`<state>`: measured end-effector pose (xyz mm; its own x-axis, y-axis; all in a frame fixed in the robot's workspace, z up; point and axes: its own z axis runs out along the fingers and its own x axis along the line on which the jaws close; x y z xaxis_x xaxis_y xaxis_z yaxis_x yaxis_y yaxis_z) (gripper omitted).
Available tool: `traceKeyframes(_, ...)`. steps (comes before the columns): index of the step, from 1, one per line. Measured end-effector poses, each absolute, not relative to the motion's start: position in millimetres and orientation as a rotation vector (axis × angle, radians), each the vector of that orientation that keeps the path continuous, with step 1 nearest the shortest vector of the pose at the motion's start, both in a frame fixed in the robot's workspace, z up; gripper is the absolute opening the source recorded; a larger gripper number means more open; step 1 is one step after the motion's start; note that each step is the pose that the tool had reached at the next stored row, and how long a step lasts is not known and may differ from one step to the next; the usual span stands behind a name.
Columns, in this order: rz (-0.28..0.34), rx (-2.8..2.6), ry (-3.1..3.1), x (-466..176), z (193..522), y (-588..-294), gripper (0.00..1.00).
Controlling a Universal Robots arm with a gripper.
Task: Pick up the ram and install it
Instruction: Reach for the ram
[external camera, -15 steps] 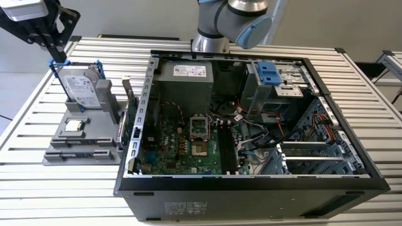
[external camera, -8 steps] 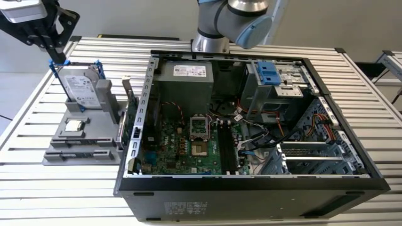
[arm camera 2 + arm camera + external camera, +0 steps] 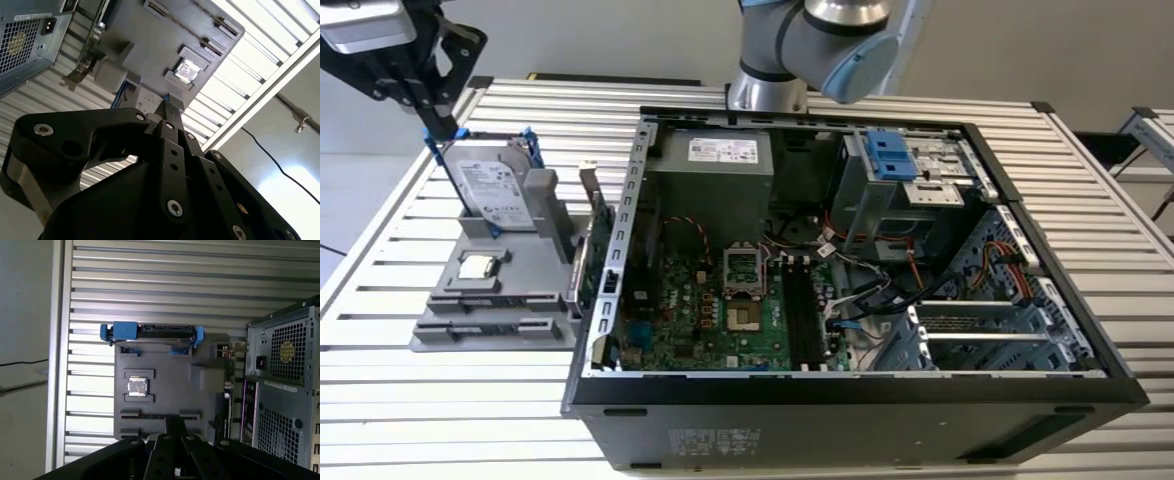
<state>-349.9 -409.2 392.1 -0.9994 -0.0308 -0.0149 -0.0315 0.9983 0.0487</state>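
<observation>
I am hovering my hand (image 3: 448, 122), fingers together and empty, over the grey holder (image 3: 480, 340) in the upper left of the exterior view, lined up with its slots. The ram I am not finding surely; perhaps it is standing edge-up there.

Black hand (image 3: 167, 106) aimed at a grey parts tray (image 3: 145, 40)
Its fingertips are pressed together and point toward the tray, where a silver processor (image 3: 186, 70) sits in a square recess. A power supply's grille (image 3: 22, 45) is near the tray. The tray rests on the slatted bench (image 3: 235, 85).
</observation>
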Motion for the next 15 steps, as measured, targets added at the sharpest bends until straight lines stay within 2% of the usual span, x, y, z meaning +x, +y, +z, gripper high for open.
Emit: traceKeyframes(15, 0.077, -0.048, 3.127, -350, 392, -423, 0.0)
